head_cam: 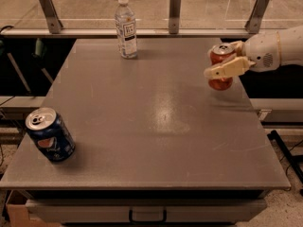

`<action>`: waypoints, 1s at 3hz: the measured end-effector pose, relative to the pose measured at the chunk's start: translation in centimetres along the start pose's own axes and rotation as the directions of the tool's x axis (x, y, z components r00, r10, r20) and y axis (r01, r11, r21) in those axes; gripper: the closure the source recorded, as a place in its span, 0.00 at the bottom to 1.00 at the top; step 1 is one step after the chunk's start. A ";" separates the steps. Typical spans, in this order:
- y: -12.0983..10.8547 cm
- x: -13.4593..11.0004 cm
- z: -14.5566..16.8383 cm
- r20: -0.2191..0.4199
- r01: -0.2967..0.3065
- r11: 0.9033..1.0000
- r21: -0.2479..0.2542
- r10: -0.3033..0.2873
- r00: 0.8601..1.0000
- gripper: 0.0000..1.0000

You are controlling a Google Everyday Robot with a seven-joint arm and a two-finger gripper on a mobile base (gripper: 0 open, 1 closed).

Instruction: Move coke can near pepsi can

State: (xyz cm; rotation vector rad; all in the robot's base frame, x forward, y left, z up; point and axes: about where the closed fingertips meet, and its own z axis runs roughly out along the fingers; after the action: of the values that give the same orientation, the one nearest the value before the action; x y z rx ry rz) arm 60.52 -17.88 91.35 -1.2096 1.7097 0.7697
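The coke can (pixel 220 56), red with a silver top, is at the right side of the grey table (pixel 156 141). My gripper (pixel 219 63) reaches in from the right and is shut on it. One cream finger (pixel 228 68) crosses the can's front and the other is behind it. The can looks raised slightly off the tabletop. The pepsi can (pixel 50 136), dark blue with a silver top, stands upright near the front left corner, far from the coke can.
A clear water bottle (pixel 126 28) with a white cap stands at the back of the table, left of centre. A metal rail with posts (pixel 174 11) runs behind the table. The table's right edge is just under the gripper.
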 end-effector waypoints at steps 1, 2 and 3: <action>-0.1 -0.4 0.0 0.005 0.006 1.000 -0.001 -0.006 1.000 0.85; 0.1 -0.1 0.7 0.005 -0.005 1.000 -0.019 0.005 1.000 1.00; 2.6 -0.7 5.3 0.050 0.020 0.993 -0.119 -0.014 0.999 1.00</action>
State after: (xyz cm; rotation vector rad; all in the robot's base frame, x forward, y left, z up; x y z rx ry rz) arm 59.75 -12.24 89.77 -1.2745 1.6311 0.8952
